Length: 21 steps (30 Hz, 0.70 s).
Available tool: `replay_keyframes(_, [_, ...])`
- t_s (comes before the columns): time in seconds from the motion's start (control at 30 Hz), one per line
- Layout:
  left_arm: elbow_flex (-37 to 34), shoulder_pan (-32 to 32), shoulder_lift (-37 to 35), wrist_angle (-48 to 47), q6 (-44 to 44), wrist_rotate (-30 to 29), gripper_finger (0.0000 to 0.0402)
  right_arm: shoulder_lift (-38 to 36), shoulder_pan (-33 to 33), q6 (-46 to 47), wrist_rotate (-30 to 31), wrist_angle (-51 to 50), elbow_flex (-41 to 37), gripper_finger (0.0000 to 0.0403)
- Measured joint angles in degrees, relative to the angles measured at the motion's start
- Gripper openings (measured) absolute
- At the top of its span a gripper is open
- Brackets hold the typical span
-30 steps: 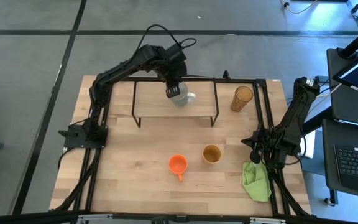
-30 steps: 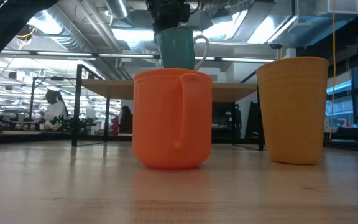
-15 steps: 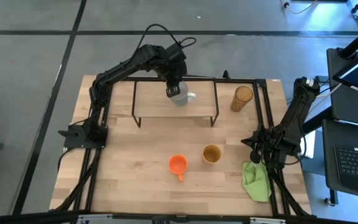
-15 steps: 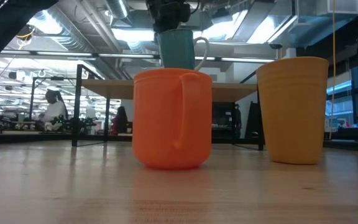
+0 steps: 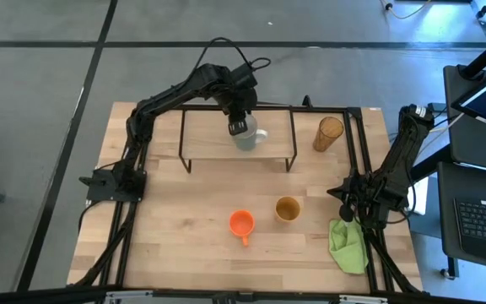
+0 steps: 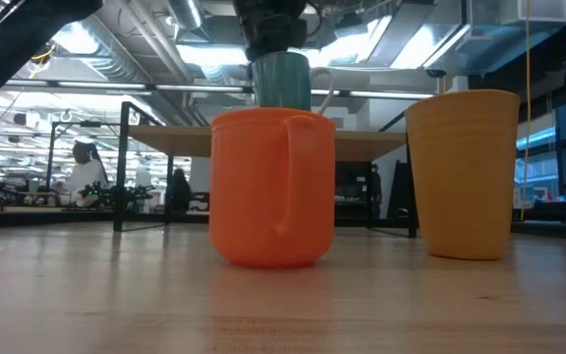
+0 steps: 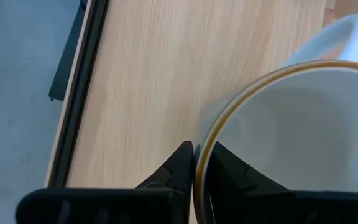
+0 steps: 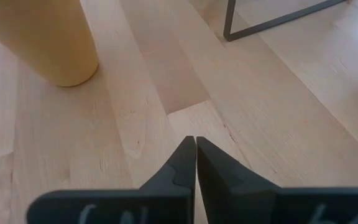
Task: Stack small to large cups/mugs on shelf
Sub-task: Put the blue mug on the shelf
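Your left gripper (image 7: pixel 199 163) is pinched on the rim of the teal mug (image 5: pixel 246 137), one finger inside, one outside, over the middle of the shelf (image 5: pixel 205 142); handle toward its right end. Your right gripper (image 8: pixel 195 155), jaws together, waits near the table's right edge

Both arms were matte black, jointed tubular links. A black cable looped above the left arm (image 5: pixel 175 91). Tool fingers (image 8: pixel 180 165) were dark, tapering wedges.

An industrial lab hall: exposed ceiling ducts (image 6: pixel 116 59), workbenches (image 6: pixel 28 202), grey concrete floor (image 5: pixel 40 76).
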Motion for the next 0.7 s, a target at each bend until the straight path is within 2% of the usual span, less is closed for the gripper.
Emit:
replay_keyframes(0.43, [-0.02,1.63,-0.57,-1.18,-0.06,-0.04,0.0033,0.0,-0.01,0.01,-0.01,0.0,0.0,0.0016])
replay_keyframes(0.7, [-0.02,2.3,-0.66,-5.29,0.63,0.54,0.0025,0.0,0.01,0.01,-0.01,0.0,0.0,0.0016])
